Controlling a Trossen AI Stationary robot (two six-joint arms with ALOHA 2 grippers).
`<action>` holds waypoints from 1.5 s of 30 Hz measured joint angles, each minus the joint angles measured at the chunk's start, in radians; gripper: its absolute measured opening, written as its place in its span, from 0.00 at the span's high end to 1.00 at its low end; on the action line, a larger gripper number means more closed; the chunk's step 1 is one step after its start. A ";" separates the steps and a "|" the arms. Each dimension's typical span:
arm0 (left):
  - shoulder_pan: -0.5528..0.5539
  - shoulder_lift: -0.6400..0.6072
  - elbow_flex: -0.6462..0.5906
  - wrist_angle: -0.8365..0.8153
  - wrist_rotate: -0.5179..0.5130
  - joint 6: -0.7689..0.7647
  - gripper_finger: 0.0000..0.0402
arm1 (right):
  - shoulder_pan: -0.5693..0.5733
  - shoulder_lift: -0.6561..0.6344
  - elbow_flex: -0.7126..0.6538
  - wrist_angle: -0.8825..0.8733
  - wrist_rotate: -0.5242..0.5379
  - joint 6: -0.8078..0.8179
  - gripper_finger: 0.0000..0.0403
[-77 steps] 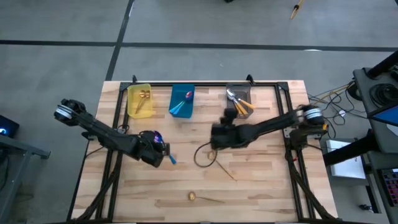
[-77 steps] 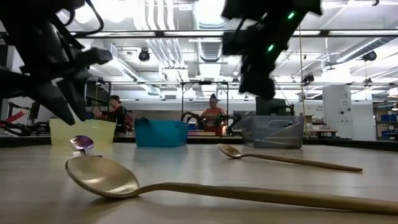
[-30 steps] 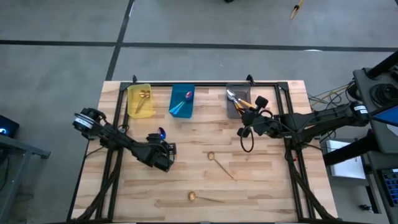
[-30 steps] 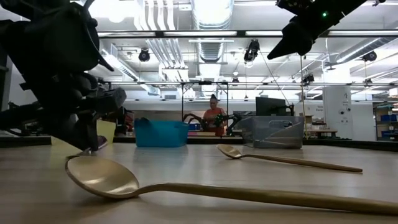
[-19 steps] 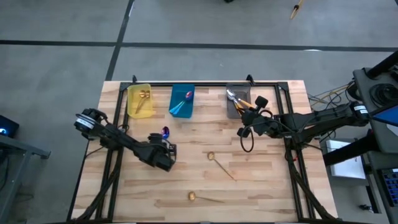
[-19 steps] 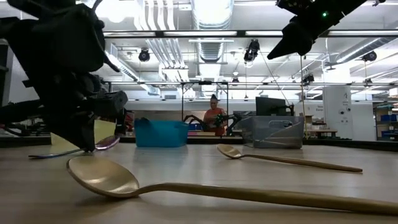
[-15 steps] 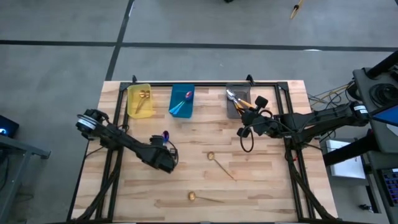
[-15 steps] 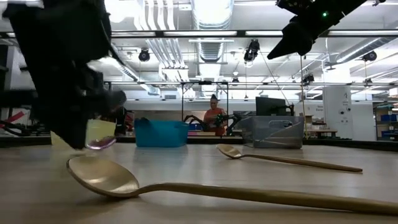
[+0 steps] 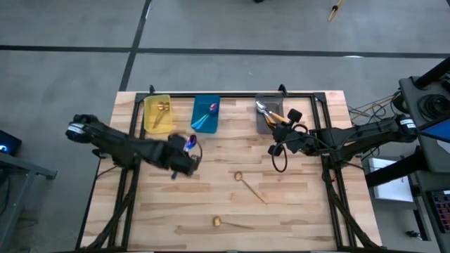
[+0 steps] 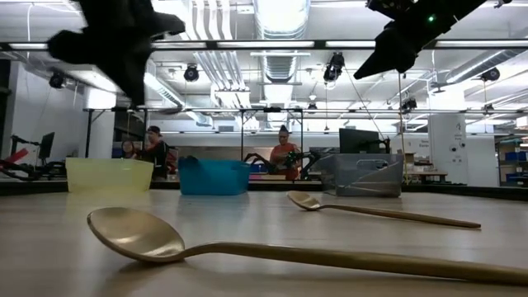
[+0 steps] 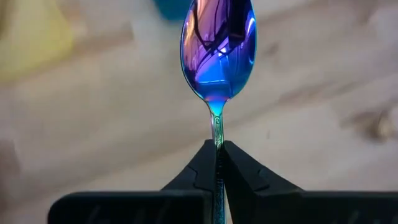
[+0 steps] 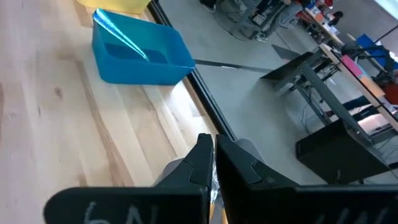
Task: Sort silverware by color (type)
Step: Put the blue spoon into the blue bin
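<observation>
My left gripper [image 9: 185, 156] hangs above the table's left middle, shut on a purple iridescent spoon [image 11: 217, 50] with a teal handle. The bowl [image 9: 191, 143] points toward the blue bin [image 9: 205, 114]. In the low view that gripper [image 10: 124, 45] is high at the upper left. Two gold spoons lie flat on the wood, one mid-table [image 9: 240, 176] and one near the front edge [image 9: 218, 221]. My right gripper [image 9: 277, 147] waits shut in front of the grey bin [image 9: 271, 112], with nothing between its fingers [image 12: 205, 162]. My left gripper pinches the spoon's thin handle just behind the bowl [image 11: 216, 132] between its two fingertips [image 11: 202, 163]. The handle runs back along the fingers, and the bowl sticks out past them. The fingers slant down from above, and the spoon is lifted clear of the table.
Three bins stand in a row along the far edge: the yellow bin [image 9: 157, 112] with two gold spoons, the blue one with purple spoons, the grey one with orange-handled spoons. In the low view the near gold spoon [image 10: 136, 233] fills the foreground. People show in the room beyond.
My left gripper has risen well above the table and gone a little toward the far edge, rolling its wrist. The purple spoon, which lay on the wood a second ago, has come up with it and now hangs clear.
</observation>
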 joint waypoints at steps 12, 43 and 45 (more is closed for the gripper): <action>0.590 0.014 0.153 0.279 0.129 0.785 1.00 | 0.000 0.000 0.000 0.002 0.000 -0.010 0.98; 0.848 0.561 0.406 0.208 0.313 1.046 0.97 | 0.000 0.000 -0.002 -0.003 0.000 -0.026 0.98; 0.847 0.573 0.416 0.206 0.306 1.054 0.95 | 0.000 0.000 -0.002 -0.003 0.000 -0.026 0.98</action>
